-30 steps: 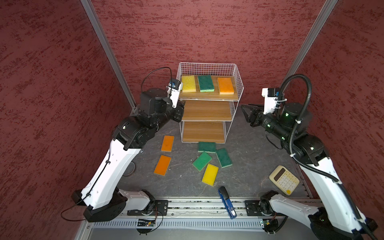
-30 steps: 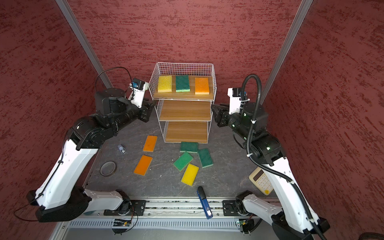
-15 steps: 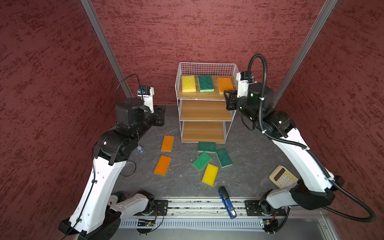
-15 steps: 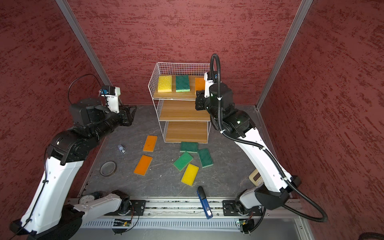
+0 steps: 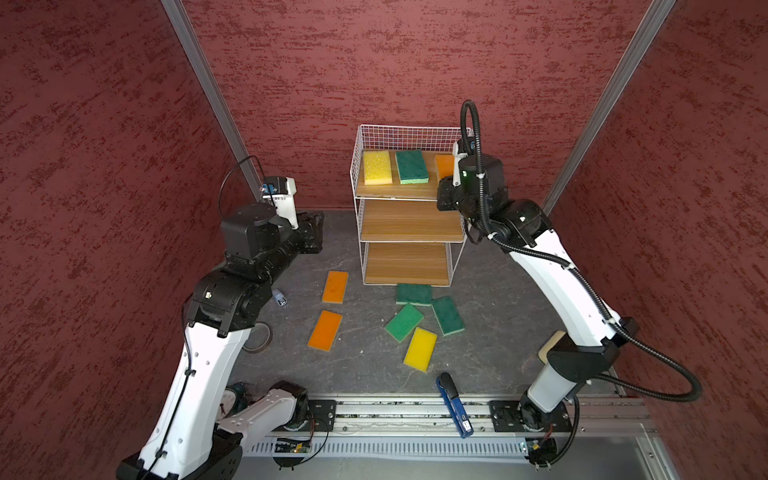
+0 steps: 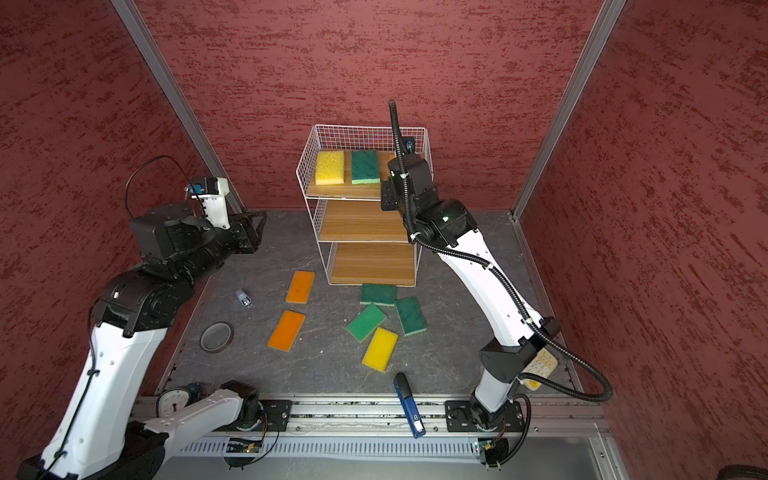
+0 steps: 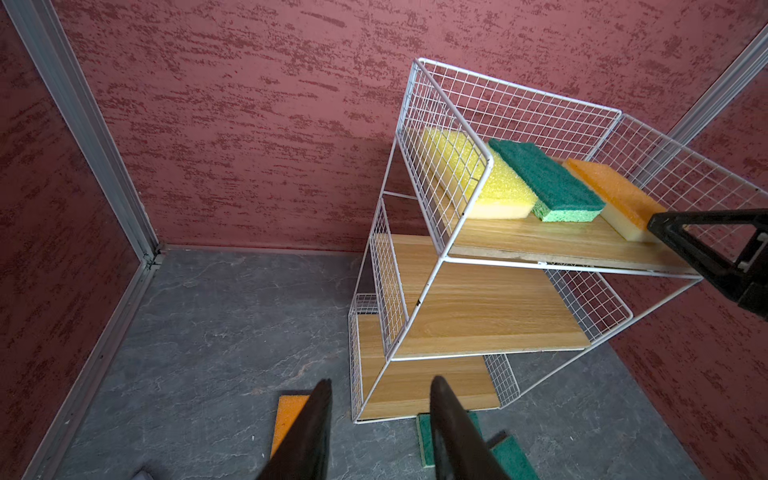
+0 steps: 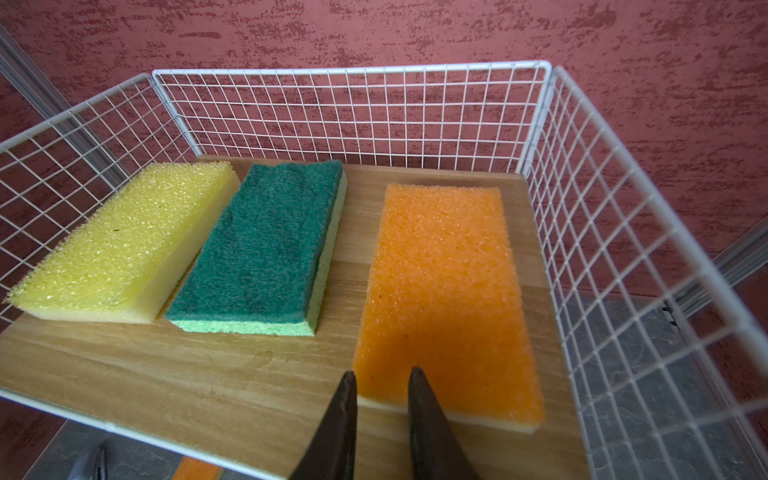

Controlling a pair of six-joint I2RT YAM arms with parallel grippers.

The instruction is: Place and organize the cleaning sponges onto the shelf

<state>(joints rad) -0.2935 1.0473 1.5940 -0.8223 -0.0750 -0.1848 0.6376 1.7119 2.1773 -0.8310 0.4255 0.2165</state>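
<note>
Tidying the shelf
Right hand, barely parted, at orange sponge edge, likely to nudge it; left hand spread, empty.

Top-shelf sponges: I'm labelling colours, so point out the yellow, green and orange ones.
yellow sponge [image 8: 120, 245]: right wrist view, centre of its top face.
green sponge [image 8: 270, 245]: right wrist view, centre of its dark face.
orange sponge [image 8: 444, 282]: right wrist view, centre of its top face.
</note>
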